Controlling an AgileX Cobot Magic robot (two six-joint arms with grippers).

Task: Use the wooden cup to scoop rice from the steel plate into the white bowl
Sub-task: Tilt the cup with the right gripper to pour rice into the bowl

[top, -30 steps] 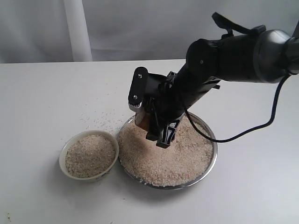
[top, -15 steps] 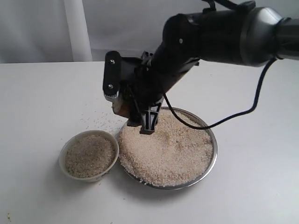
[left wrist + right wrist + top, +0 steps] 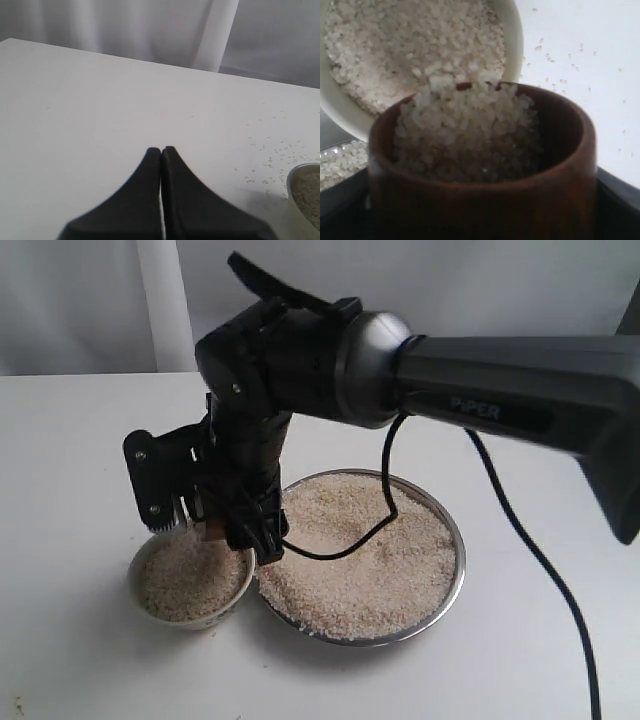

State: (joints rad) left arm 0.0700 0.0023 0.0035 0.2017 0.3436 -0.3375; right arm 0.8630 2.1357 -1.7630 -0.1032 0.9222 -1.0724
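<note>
The matte white tabletop point(image 3: 80, 460) runs back to a pale grey curtain point(image 3: 90, 300) hanging in soft folds. Loose grains point(image 3: 272, 160) speckle the surface. The steel plate point(image 3: 457, 575), spread with rice point(image 3: 370, 550), stands just beside the white bowl point(image 3: 138, 585). The right tool point(image 3: 210, 528) clamps the wooden cup point(image 3: 485, 200) between widely spread jaws. The cup is tipped over the bowl, with rice heaped at its lip. The left tool point(image 3: 161, 151) hangs above bare tabletop, its 2 fingers pressed together on nothing.
</note>
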